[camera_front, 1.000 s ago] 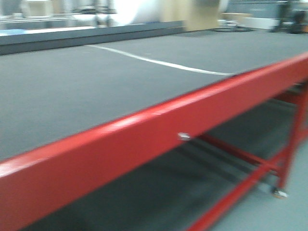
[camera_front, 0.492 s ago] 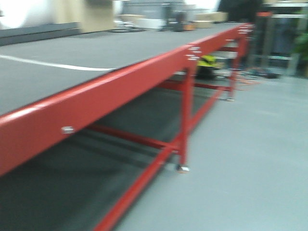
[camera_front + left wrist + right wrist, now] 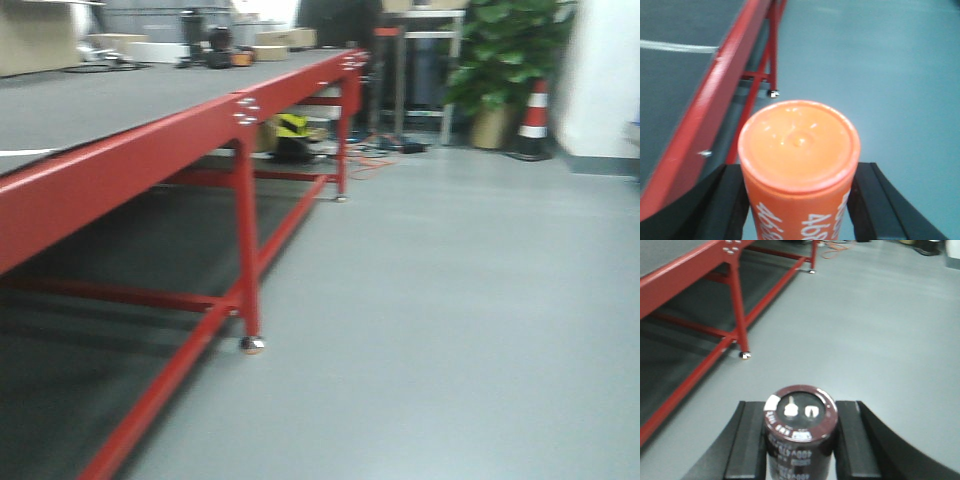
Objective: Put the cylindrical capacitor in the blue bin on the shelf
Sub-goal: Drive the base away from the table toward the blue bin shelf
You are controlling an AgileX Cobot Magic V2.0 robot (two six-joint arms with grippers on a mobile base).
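My right gripper [image 3: 800,407] is shut on the cylindrical capacitor [image 3: 799,442], a dark brown can with white print and two metal terminals on top. It stands upright between the black fingers [image 3: 747,440]. My left gripper [image 3: 799,172] is shut on an orange cylinder [image 3: 799,140] with white numerals, also upright. Both hang above the grey floor beside a red table. The blue bin and the shelf are just in view at the right edge of the front view. Neither gripper shows in the front view.
A long red-framed table [image 3: 150,135] with a grey top runs along the left, its leg [image 3: 248,250] standing on grey floor [image 3: 450,300]. Far off are a potted plant [image 3: 505,50], a traffic cone [image 3: 536,120] and a yellow-black object [image 3: 291,128] under the table.
The front view has swung to the right: the red table has slid to the left, and open floor, the plant and the cone have come into view.
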